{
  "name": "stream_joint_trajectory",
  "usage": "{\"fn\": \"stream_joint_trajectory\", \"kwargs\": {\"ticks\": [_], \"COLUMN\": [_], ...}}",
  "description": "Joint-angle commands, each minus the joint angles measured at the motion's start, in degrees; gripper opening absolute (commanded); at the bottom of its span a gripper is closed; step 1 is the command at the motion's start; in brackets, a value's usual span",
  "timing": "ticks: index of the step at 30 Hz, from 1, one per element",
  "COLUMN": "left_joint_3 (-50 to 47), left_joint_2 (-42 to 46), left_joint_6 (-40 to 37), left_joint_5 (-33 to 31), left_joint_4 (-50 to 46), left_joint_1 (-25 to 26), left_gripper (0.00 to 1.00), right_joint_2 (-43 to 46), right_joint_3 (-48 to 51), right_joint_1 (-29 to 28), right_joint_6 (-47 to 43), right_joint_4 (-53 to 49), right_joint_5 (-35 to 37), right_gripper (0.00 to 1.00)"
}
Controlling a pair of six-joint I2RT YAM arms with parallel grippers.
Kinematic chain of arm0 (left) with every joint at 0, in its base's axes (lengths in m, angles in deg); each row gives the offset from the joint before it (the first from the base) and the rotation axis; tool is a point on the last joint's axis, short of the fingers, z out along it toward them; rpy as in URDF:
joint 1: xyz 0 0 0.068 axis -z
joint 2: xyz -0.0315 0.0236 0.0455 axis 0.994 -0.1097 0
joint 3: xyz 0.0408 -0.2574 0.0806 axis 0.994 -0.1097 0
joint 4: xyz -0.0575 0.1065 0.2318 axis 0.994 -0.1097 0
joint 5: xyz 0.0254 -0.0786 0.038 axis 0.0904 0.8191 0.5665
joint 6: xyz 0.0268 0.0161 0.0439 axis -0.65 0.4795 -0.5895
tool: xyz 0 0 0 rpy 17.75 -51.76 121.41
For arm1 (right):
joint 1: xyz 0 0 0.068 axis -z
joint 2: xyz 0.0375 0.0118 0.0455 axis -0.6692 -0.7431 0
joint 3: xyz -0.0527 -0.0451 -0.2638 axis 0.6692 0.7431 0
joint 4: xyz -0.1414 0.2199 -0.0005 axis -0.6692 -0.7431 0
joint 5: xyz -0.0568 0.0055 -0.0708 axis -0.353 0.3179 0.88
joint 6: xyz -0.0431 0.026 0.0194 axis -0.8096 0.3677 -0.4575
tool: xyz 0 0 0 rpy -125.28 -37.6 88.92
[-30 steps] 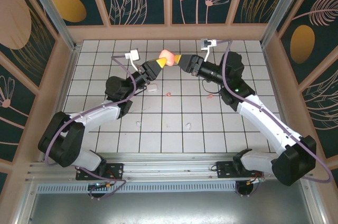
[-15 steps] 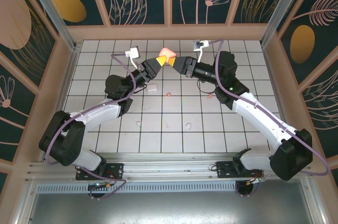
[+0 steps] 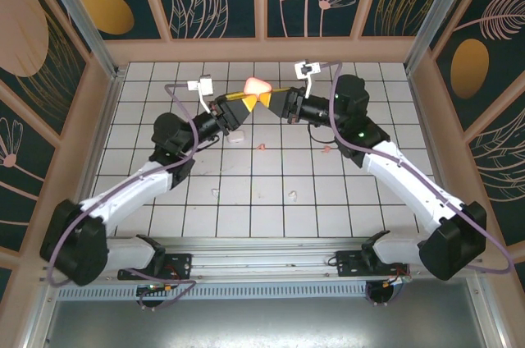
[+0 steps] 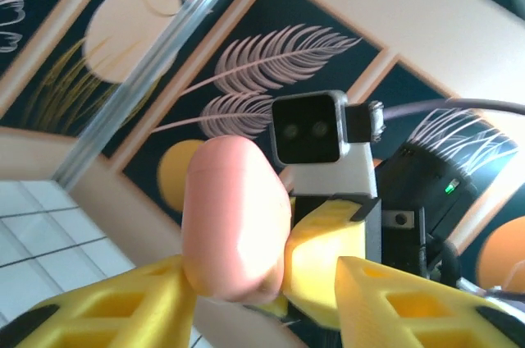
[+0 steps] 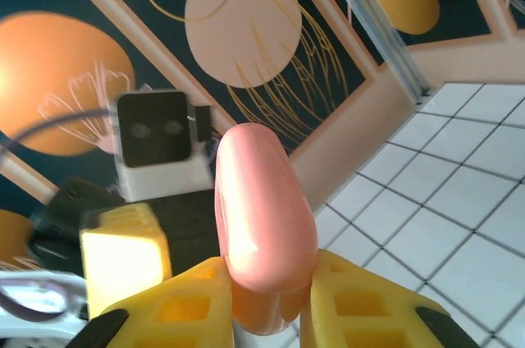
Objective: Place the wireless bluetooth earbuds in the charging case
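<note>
The pink charging case (image 3: 258, 85) is held up in the air near the back wall, its lid closed. My right gripper (image 3: 271, 100) is shut on its lower end, one yellow finger on each side, as the right wrist view shows for the case (image 5: 262, 217) and gripper (image 5: 275, 315). My left gripper (image 3: 246, 100) faces it with fingers apart. In the left wrist view the case (image 4: 234, 217) rests against the left finger of my left gripper (image 4: 262, 315), while the right finger stands clear. On the floor tiles lie two white earbuds (image 3: 215, 193) (image 3: 291, 196) and two pink earbuds (image 3: 262, 147) (image 3: 326, 149).
A small white case (image 3: 238, 138) lies on the tiles below the left gripper. Wooden-framed patterned walls (image 3: 262, 48) close in the back and sides. Both arms reach toward the back centre, crossing over the tiled floor.
The right gripper has closed on the pink case. The left gripper, shut on the case before, has opened. The left arm's elbow has swung out to the left.
</note>
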Motion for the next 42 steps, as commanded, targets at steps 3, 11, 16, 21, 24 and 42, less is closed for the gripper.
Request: {"fn": "stream_joint_trajectory", "kwargs": {"ticks": [3, 11, 16, 21, 24, 42], "left_joint_3": [8.0, 13.05, 17.58, 14.44, 12.35, 5.71], "left_joint_2": [9.66, 14.82, 10.65, 9.64, 8.5, 5.54], "left_joint_6": [-28.63, -50.9, -47.92, -40.66, -35.67, -25.93], "left_joint_5": [-4.7, -0.64, 9.78, 14.06, 17.32, 24.78], "left_joint_4": [-31.13, -48.36, -52.32, -44.84, -39.85, -22.77], "left_joint_1": [-0.18, -0.2, -1.91, -3.06, -4.39, -4.7], "left_gripper": [0.58, 0.74, 0.72, 0.67, 0.65, 0.52], "right_joint_2": [1.06, -1.15, 0.82, 1.84, 2.14, 3.89], "right_joint_3": [-7.51, -12.84, -9.69, -7.72, -6.78, -1.39], "right_joint_1": [0.75, 0.79, 0.76, 0.79, 0.79, 0.78], "right_joint_6": [-16.31, -32.13, -36.49, -35.64, -33.78, -24.82], "right_joint_4": [-14.4, -26.25, -23.31, -20.88, -18.8, -8.55], "right_joint_5": [-3.59, -9.26, -14.33, -15.61, -16.8, -19.61], "right_gripper": [0.13, 0.13, 0.12, 0.12, 0.13, 0.11]}}
